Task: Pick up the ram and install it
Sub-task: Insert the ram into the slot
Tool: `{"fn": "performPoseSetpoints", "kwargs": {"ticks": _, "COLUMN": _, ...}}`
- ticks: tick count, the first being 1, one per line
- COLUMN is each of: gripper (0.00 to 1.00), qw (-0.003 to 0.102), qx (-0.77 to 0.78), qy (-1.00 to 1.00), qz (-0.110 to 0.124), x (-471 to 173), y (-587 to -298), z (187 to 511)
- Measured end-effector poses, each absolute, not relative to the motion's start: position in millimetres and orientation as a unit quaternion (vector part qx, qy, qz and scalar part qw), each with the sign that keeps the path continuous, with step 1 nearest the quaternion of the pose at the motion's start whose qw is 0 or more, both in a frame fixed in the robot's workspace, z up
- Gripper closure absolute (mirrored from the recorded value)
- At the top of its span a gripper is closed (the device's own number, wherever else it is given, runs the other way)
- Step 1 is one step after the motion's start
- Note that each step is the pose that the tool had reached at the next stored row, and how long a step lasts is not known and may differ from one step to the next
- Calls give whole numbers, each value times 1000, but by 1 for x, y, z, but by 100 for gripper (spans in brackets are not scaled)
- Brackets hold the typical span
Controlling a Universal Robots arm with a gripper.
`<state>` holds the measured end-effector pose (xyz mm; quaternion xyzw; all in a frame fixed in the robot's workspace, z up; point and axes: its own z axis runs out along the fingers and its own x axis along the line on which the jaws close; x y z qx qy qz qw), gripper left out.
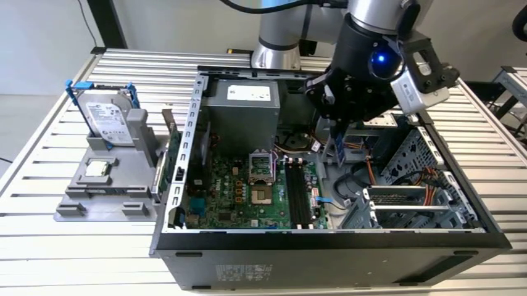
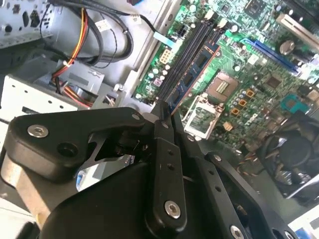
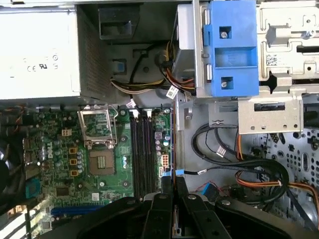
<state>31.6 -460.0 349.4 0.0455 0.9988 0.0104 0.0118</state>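
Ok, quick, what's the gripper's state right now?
Gripper: closed, holding the long, thin, dark blue-green ram stick.

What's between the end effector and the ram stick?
Nothing: the black end effector grips the long blue-green ram stick directly, in the second wrist view.

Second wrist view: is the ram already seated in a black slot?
No, the pincer grips one end of the ram, which is held clear of the empty black slots.
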Motion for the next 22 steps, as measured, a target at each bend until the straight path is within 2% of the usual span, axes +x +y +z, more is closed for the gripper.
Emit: {"fn": "performPoseSetpoints", "kwargs": {"ticks": 22, "gripper": 100, "qw": 9, "qx": 48, "qy": 999, "qz": 11, "x": 31, "y": -460, "z": 319}}
